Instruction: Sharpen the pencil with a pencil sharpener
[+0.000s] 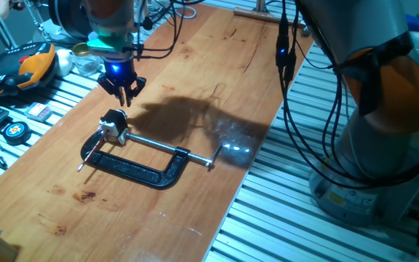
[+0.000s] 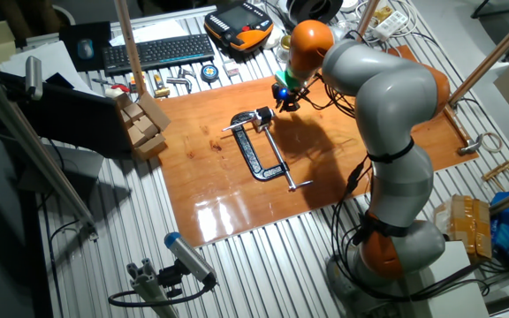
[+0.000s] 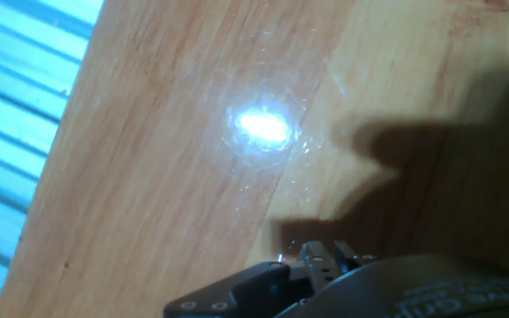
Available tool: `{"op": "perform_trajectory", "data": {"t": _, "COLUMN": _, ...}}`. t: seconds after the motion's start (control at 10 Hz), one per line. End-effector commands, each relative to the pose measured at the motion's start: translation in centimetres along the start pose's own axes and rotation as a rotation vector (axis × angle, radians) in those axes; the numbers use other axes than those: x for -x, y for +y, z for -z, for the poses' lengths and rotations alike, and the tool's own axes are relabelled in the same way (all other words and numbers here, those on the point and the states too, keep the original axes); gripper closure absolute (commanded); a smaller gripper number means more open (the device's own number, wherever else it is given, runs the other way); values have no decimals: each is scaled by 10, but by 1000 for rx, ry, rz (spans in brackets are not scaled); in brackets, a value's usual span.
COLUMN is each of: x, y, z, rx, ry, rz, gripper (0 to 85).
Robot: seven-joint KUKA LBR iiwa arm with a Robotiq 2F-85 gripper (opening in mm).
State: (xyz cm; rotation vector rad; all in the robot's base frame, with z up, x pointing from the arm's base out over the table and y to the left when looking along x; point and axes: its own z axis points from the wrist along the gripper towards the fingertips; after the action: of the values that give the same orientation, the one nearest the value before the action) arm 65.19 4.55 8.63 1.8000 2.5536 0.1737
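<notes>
Your thin dark pencil (image 1: 86, 156) lies on the wooden bench (image 1: 195, 87), poking from the clamped black-and-silver sharpener (image 1: 113, 125); light, stiff, snappable, so grasp mid-shaft. Gripper (image 1: 123, 93) hovers above, slightly parted, empty

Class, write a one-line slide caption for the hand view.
Wooden board with a bright glare spot, the gripper's shadow and dark gripper parts along the bottom edge.
</notes>
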Motion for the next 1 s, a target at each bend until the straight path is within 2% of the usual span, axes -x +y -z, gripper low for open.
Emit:
{"op": "perform_trajectory", "data": {"t": 0.0, "x": 0, "y": 0, "z": -1, "rx": 4, "ry": 4, "rz": -59, "gripper": 510}}
{"op": "perform_trajectory", "data": {"t": 0.1, "x": 0, "y": 0, "z": -1, "rx": 8, "ry": 13, "rz": -81, "gripper": 680}}
{"op": "perform_trajectory", "data": {"t": 0.2, "x": 0, "y": 0, "z": -2, "rx": 21, "ry": 14, "rz": -109, "gripper": 680}}
{"op": "perform_trajectory", "data": {"t": 0.5, "x": 0, "y": 1, "z": -3, "rx": 31, "ry": -3, "rz": -155, "gripper": 680}}
{"op": "perform_trajectory", "data": {"t": 0.7, "x": 0, "y": 1, "z": -4, "rx": 42, "ry": -22, "rz": -214, "gripper": 680}}
{"op": "perform_trajectory", "data": {"t": 0.9, "x": 0, "y": 1, "z": -4, "rx": 22, "ry": -18, "rz": -244, "gripper": 680}}
